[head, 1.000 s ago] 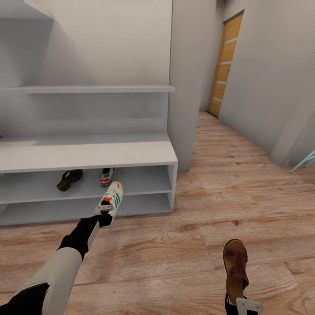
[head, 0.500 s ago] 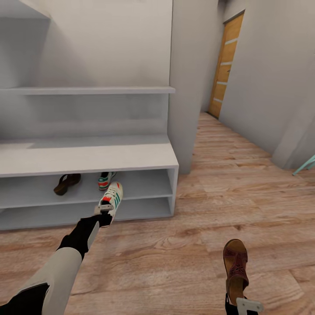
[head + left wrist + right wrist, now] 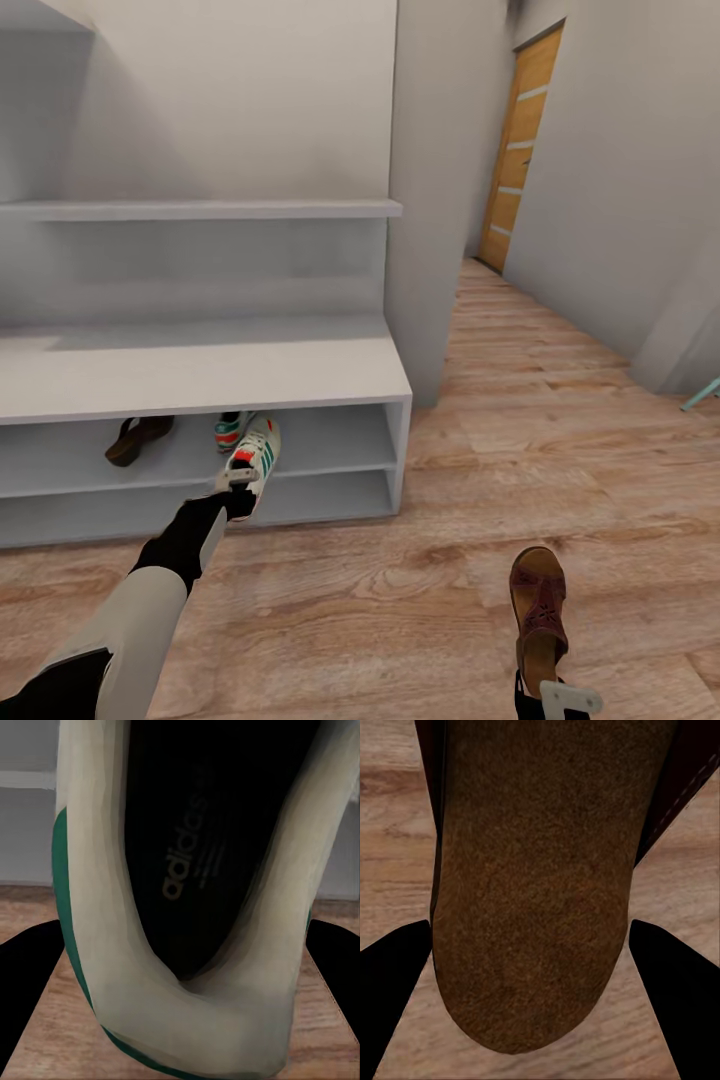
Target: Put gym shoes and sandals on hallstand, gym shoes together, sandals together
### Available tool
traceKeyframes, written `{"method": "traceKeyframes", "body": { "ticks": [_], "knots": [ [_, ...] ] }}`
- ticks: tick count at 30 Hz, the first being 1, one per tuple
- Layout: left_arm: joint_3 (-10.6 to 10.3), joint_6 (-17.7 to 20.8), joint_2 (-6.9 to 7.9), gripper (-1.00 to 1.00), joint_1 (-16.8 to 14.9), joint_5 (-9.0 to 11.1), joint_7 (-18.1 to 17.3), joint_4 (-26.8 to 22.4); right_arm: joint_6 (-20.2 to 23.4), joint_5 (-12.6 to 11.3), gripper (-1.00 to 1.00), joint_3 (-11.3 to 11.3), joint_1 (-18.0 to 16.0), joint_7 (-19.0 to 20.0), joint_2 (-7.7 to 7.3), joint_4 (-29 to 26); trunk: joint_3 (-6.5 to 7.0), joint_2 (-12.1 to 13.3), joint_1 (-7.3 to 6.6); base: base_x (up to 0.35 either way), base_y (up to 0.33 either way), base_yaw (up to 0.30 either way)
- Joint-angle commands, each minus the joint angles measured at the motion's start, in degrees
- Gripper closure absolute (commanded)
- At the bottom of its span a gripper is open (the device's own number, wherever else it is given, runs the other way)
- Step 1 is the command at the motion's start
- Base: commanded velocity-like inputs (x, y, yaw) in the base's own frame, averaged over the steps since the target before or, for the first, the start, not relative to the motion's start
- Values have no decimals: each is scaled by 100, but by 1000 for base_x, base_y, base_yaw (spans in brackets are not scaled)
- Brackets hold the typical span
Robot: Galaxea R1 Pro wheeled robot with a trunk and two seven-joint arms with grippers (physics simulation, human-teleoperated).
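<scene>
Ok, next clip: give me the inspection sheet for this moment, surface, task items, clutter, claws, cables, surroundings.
Surface: wood-plank corridor floor.
Hallstand: grey; one sandal and one gym shoe sit on its upper open tier.
Held gym shoe: in the left claw, raised in front of the rack.
Held sandal: in the right claw, above the floor.
Clutter: nothing seen.
Claws: left shut on the shoe's heel; right shut on the sandal's heel.
Cables: nothing seen.
Surroundings: grey walls, wooden door down the corridor.
</scene>
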Motion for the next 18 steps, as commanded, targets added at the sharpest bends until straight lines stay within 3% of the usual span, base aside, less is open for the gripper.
{"method": "traceKeyframes", "body": {
  "ticks": [1,11,18],
  "knots": [
    [38,25,-9,100,-1,-57,-24,-11,-2,44,100,6,-3,-43,-1,4,-5,-2,2,240,0,0],
    [38,25,-9,100,3,-52,-26,-10,-2,42,100,4,-3,-43,-1,4,-5,-2,2,80,0,0],
    [38,22,-9,100,16,-54,-20,-9,-9,44,100,6,-3,-43,-1,4,-5,-2,2,268,0,0]
  ]
}}
